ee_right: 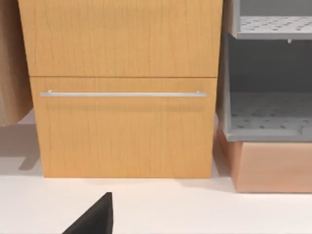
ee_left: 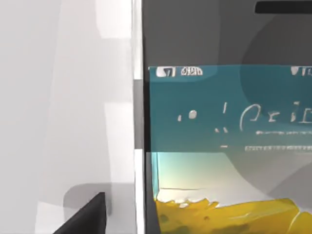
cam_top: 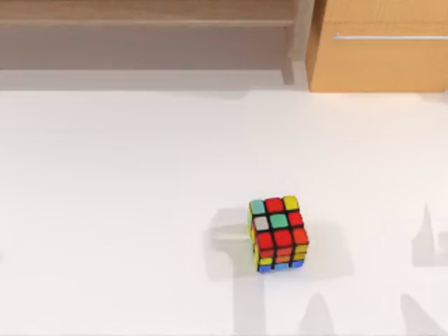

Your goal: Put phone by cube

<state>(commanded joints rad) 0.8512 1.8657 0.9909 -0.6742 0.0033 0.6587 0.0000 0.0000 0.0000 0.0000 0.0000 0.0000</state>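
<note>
While the cube (cam_top: 277, 234) sits alone, the left wrist hovers close over the phone (ee_left: 224, 146), jaws' state unclear.

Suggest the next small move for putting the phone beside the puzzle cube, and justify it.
Probably close the left gripper on the black-faced, silver-edged phone with the lit screen, seen close up in the left wrist view. The scrambled multicoloured puzzle cube stands alone on the white table, so the phone has yet to arrive.

cube (cam_top: 277, 234) on bench (cam_top: 126, 210), toward 4 o'clock of centre | drawer cabinet (cam_top: 381, 45) behind, at 1 o'clock | phone (ee_left: 224, 122) flat on bench
</note>
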